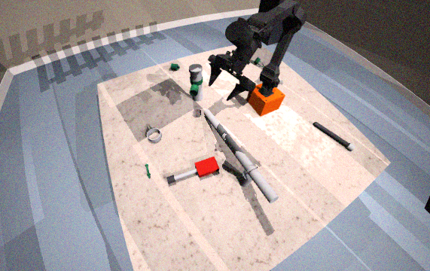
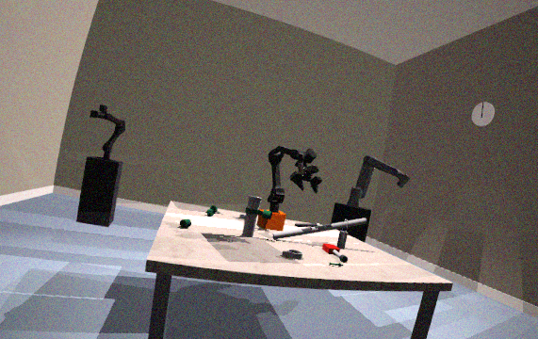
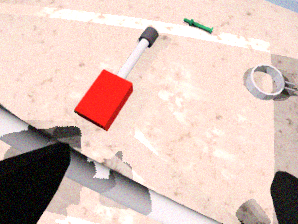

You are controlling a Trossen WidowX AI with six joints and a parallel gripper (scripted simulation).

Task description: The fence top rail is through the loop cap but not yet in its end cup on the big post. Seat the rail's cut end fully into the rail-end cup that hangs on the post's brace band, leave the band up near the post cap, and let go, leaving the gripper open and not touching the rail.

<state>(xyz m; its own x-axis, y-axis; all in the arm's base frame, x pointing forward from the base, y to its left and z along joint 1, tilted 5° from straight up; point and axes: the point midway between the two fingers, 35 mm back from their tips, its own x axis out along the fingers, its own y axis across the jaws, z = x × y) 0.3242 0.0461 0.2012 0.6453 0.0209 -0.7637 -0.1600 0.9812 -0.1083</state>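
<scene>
My gripper point(image 1: 221, 91) point(image 2: 309, 190) point(image 3: 170, 167) is open and empty, held in the air on the arm side of the big post and the rail. The grey rail point(image 1: 263, 186) point(image 2: 292, 233) point(image 3: 125, 192) slopes down from the loop cap point(image 1: 245, 172) on the small post point(image 2: 342, 239). Its low end is near the big post's foot, below and apart from the cup. The big post point(image 1: 198, 97) point(image 2: 250, 227) stands upright. The green brace band point(image 1: 200, 80) point(image 2: 252, 211) is on its upper part, with the green rail-end cup point(image 1: 194, 89) point(image 2: 267, 214) hanging from it.
A red block with a handle point(image 1: 207, 166) point(image 2: 331, 248) point(image 3: 104, 100), a grey ring point(image 1: 154, 141) point(image 2: 292, 254) and a green pin point(image 1: 147, 171) point(image 3: 198, 25) lie beyond the rail. A black bar point(image 1: 331, 135) lies right of the orange arm base point(image 1: 265, 103). A green fitting point(image 1: 175, 67) lies behind the post.
</scene>
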